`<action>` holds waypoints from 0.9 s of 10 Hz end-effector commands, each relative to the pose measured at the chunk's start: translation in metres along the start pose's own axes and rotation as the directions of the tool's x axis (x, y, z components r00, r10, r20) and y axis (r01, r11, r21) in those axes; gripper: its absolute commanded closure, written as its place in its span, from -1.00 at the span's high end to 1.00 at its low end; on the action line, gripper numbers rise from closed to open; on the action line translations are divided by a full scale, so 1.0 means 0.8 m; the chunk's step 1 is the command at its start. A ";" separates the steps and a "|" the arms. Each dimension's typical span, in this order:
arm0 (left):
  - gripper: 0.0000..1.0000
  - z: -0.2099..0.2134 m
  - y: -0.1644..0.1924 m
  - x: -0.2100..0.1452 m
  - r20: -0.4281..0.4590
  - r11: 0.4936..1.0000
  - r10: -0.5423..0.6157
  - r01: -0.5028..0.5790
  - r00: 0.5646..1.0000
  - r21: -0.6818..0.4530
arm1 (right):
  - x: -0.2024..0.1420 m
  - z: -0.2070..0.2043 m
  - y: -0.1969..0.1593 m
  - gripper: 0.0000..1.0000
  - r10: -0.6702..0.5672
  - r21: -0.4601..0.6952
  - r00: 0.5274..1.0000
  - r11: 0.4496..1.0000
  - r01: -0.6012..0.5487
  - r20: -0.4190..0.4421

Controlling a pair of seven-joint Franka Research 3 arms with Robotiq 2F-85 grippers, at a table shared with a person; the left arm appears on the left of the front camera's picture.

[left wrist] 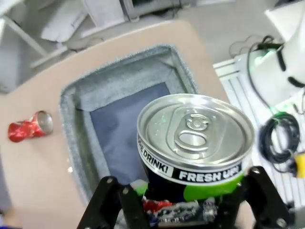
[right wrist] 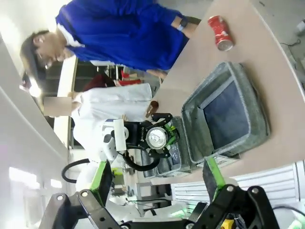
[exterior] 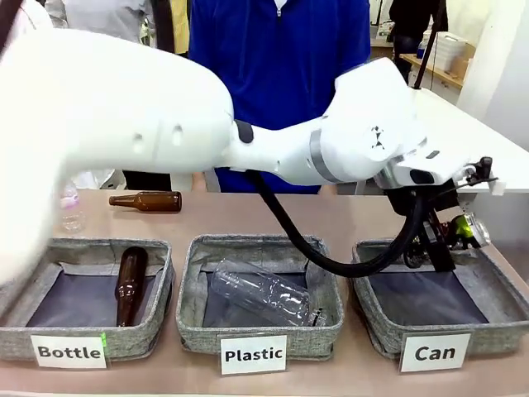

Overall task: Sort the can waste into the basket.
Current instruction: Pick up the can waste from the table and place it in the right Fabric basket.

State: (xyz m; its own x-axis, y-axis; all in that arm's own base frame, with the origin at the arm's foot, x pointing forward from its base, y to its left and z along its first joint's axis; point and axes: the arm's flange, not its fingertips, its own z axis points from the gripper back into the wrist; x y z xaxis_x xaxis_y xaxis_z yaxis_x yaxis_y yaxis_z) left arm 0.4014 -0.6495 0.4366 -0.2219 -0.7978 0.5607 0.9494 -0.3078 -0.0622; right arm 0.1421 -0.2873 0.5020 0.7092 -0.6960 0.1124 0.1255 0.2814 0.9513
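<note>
The left gripper (exterior: 445,238) has its fingers clamped on the dark blue-black drink can (left wrist: 195,133) and holds it, silver top up, above the grey "Can" basket (left wrist: 71,119). The crushed red can (left wrist: 28,128) lies on the bench (left wrist: 33,186) beside that basket. The right gripper (right wrist: 156,171) has its fingers spread wide, holding nothing.

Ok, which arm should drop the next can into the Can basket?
Left. The left gripper is shut on the dark can, about over the Can basket. The right gripper is open, empty and farther back.
</note>
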 end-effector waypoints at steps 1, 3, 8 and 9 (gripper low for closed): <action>-1.00 -0.001 0.028 0.031 -0.036 1.000 0.011 -0.011 0.999 -0.006 | 0.023 0.001 -0.005 1.00 -0.036 -0.010 0.999 0.999 0.036 0.013; -1.00 -0.006 0.034 0.025 -0.059 1.000 0.022 -0.023 0.998 -0.013 | 0.005 0.012 -0.010 1.00 -0.035 -0.002 0.999 0.999 0.035 0.020; 1.00 -0.004 0.029 0.017 -0.075 1.000 0.012 -0.010 0.997 0.026 | 0.005 0.012 -0.010 1.00 -0.035 -0.002 0.999 0.999 0.035 0.020; 0.62 0.000 0.027 0.015 -0.085 0.999 0.010 -0.007 0.996 0.043 | 0.005 0.012 -0.010 1.00 -0.035 -0.002 0.999 0.999 0.035 0.020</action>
State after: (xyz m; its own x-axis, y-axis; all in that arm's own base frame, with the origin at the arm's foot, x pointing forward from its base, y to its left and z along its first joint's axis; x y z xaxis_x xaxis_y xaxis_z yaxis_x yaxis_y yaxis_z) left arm 0.4171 -0.6617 0.4349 -0.2403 -0.8213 0.5174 0.9469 -0.3157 -0.0614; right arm 0.1418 -0.2996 0.4971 0.6836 -0.7274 0.0605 0.1727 0.2417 0.9548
